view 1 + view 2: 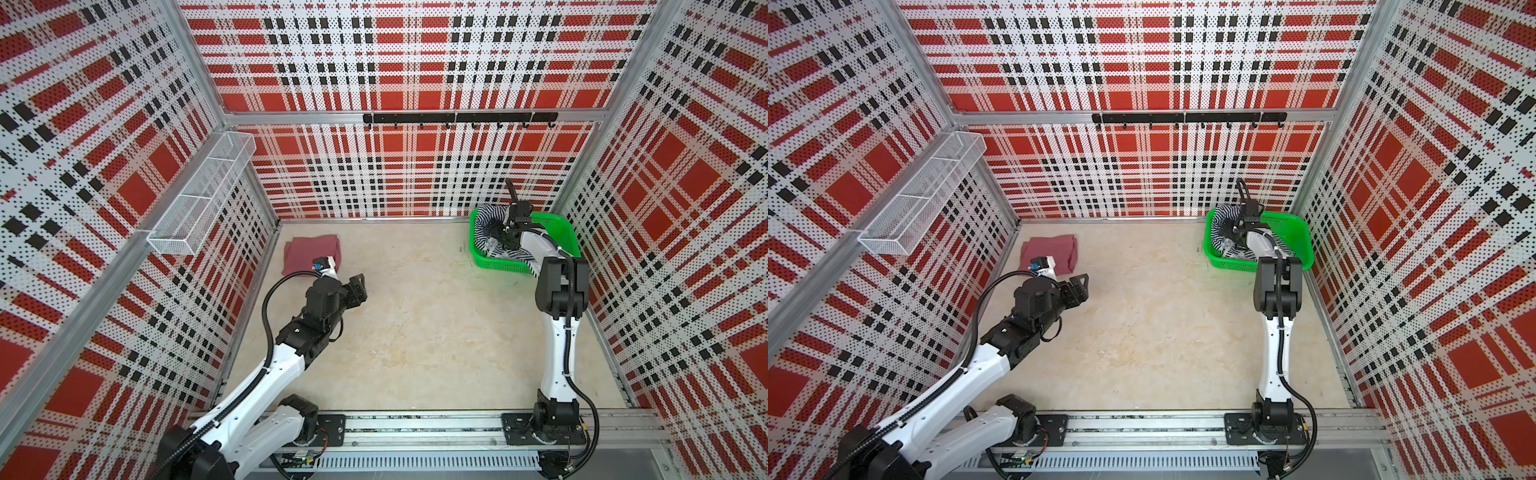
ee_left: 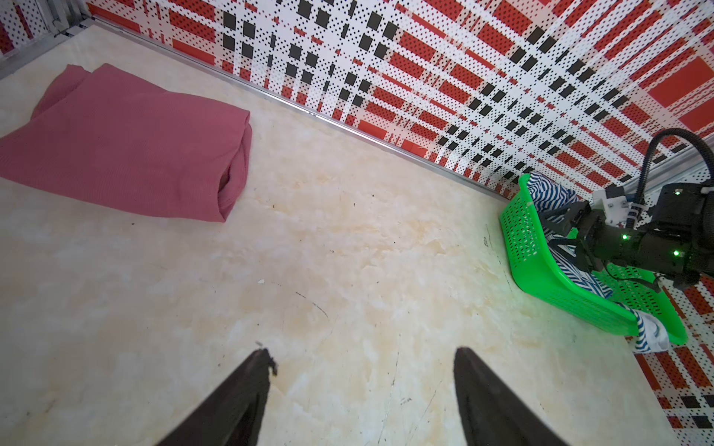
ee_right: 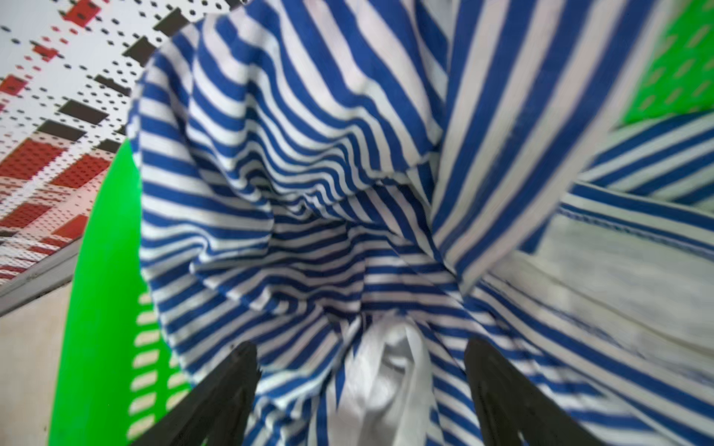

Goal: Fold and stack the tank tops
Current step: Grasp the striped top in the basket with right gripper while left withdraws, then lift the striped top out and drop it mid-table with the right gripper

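The dusty rose tank top (image 1: 309, 251) (image 1: 1054, 249) (image 2: 127, 143) lies folded on the table at the back left. My left gripper (image 1: 358, 286) (image 1: 1080, 286) (image 2: 361, 353) hovers just in front of it, open, with only bare table between its fingers. The navy-and-white striped tank top (image 1: 488, 218) (image 1: 1225, 214) (image 2: 548, 191) (image 3: 309, 173) sits crumpled in the green mesh basket (image 1: 559, 235) (image 1: 1298, 239) (image 2: 541, 278) (image 3: 96, 270) at the back right. My right gripper (image 1: 496, 232) (image 1: 1231, 230) (image 3: 359, 347) reaches into the basket, open, with striped cloth and a white fold bunched between its fingers.
A white wire shelf (image 1: 203, 195) juts out from the left wall. A black hook rail (image 1: 457, 118) runs along the back wall. Plaid perforated walls close in three sides. Both arms stand on the metal rail (image 1: 415, 428) at the front edge.
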